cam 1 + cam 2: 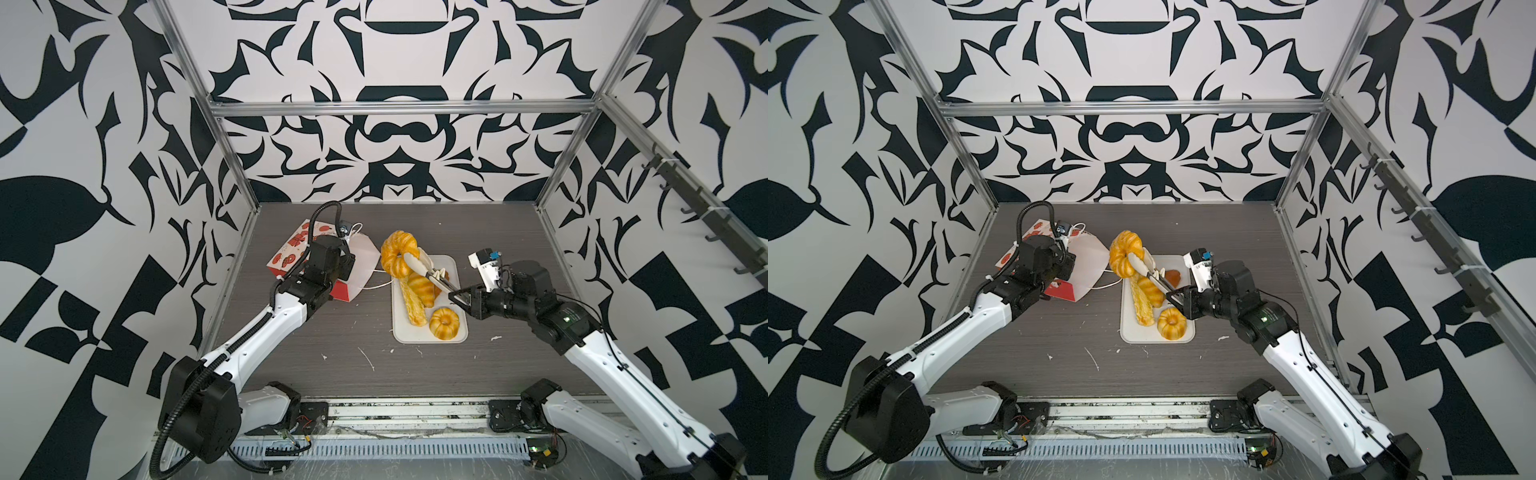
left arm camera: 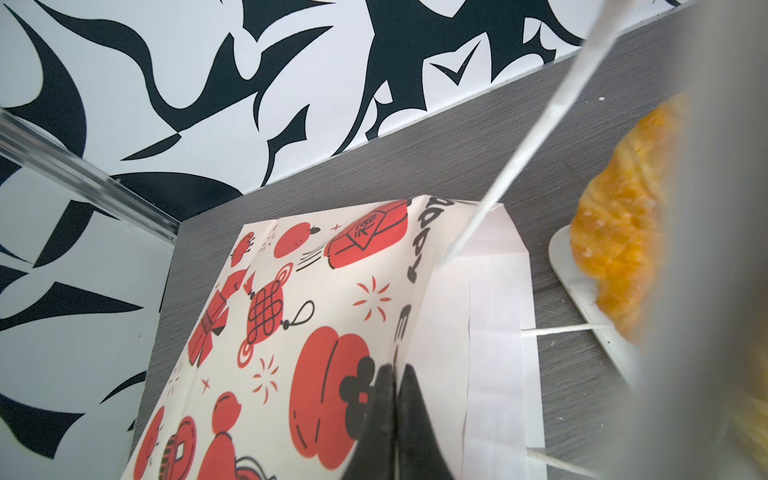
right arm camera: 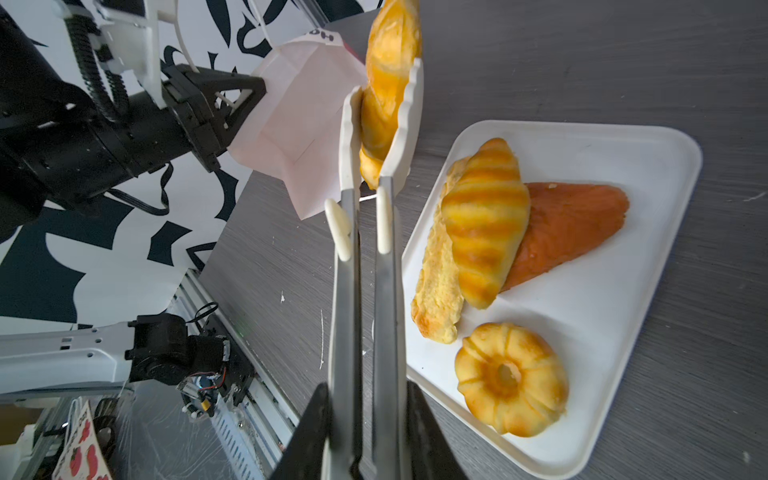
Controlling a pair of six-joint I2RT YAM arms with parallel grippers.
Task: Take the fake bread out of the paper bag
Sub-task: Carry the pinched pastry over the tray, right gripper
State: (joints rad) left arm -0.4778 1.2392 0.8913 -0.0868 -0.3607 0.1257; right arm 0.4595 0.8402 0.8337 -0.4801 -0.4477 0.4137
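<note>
Grey wood-grain surface point(image 1: 332, 345), boxed in by black-and-white patterned walls point(image 1: 395, 62): that is what both top views give me. The paper bag point(image 1: 291, 253) lies on its side at the far left, its white-lined mouth turned toward the white tray point(image 1: 451, 266) near the middle. My left end effector point(image 1: 349, 263) sits at the edge of that mouth. My right end effector point(image 1: 456, 296) grips a pair of tongs point(image 1: 434, 277) by the handle end. The tong tips pinch a croissant point(image 1: 395, 253) in the air, between the bag's mouth and the tray's far corner. Four more lie on the tray: a long stick point(image 1: 411, 307), a second croissant point(image 1: 422, 286) resting on it, a ring bun point(image 1: 444, 323) at the near end, and a brown triangular piece point(image 1: 1173, 276) beside the tongs.

On the left wrist camera, my two black fingers point(image 2: 380, 415) are pressed together on the bag's rim, where the printed face meets the white lining. A white cord handle point(image 2: 536, 137) runs straight up from the rim. The held croissant shows blurred by the tray's corner.

On the right wrist camera, my fingers point(image 3: 316, 432) squeeze the tongs' two metal arms. The white scalloped tips clamp the croissant from both sides, in front of the open bag mouth. The second croissant overlaps both the stick and the triangular piece. The ring bun sits just beside the stick's end.
</note>
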